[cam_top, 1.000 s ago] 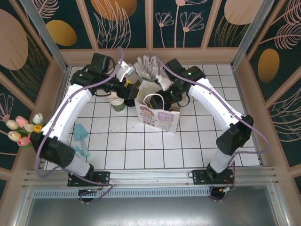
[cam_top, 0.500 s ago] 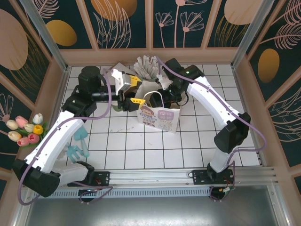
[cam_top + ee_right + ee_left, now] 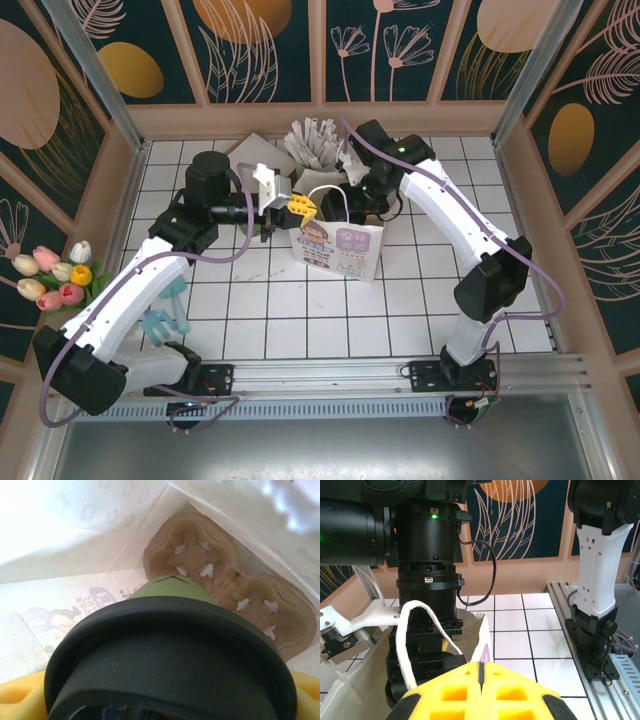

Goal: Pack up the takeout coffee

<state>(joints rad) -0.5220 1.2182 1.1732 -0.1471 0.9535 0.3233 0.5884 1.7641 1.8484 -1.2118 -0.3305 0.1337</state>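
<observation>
Top view: the left gripper (image 3: pixel 298 207) sits at the 10 o'clock corner of the white printed paper bag (image 3: pixel 340 252); the right gripper (image 3: pixel 353 196) reaches into the bag mouth at 12 o'clock. Left wrist view: the yellow pads (image 3: pixel 450 692) meet without a gap, and the bag rim runs into their seam, so the rim is judged pinched. The white rope handle (image 3: pixel 417 630) loops against the right wrist. Right wrist view: the fingers (image 3: pixel 17 695) clamp the small dark green paper cup with black lid (image 3: pixel 170 650) inside the bag, with the brown moulded-pulp carrier (image 3: pixel 227 587) below at 1 o'clock. Hazards: an off-centre descent seats the cup on a socket ridge and tips it; a slipping rim collapses the mouth; the handle snags during withdrawal.
</observation>
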